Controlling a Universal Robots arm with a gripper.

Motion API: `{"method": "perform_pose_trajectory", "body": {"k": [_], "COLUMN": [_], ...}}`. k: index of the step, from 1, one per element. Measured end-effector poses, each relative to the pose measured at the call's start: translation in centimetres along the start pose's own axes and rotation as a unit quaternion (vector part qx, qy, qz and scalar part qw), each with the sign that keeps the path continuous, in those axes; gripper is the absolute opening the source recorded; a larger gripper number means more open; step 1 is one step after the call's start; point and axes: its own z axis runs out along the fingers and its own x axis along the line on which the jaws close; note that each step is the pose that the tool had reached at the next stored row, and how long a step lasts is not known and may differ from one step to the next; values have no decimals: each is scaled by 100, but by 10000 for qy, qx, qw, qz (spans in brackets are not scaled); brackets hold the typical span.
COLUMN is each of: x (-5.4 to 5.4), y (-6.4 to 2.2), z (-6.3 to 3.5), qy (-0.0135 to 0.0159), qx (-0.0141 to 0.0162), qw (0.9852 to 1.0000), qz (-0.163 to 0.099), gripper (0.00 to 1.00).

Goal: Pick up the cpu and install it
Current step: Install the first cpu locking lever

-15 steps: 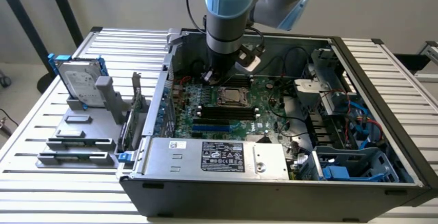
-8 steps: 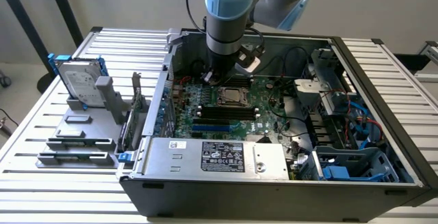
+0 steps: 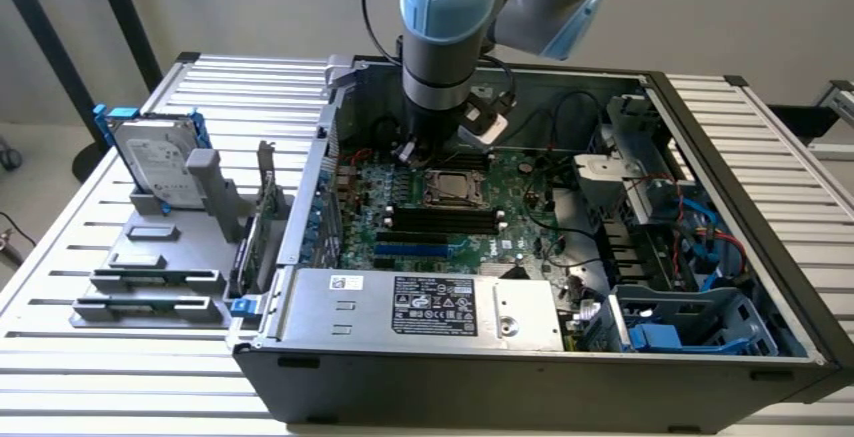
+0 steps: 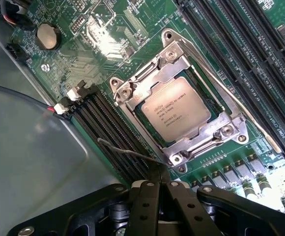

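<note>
The claw [image 4: 158, 184] hangs closed and empty just beside the socket frame [image 4: 179, 105] — the cpu [image 4: 174, 110] already sits inside it.

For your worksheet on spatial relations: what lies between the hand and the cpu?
In the wrist view, the metal socket frame around the cpu and a thin wire lever lie between it and the shut hand.

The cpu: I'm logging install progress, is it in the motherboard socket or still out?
In. The cpu lies flat inside the socket's metal frame, which sits closed around its edges.
</note>
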Motion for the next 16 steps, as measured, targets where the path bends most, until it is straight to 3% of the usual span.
{"method": "perform_pose_trajectory", "body": {"k": [16], "x": [35], "y": [61], "z": [37], "qy": [1], "qx": [-18], "qw": [10000], "qz": [40], "gripper": [11]}}
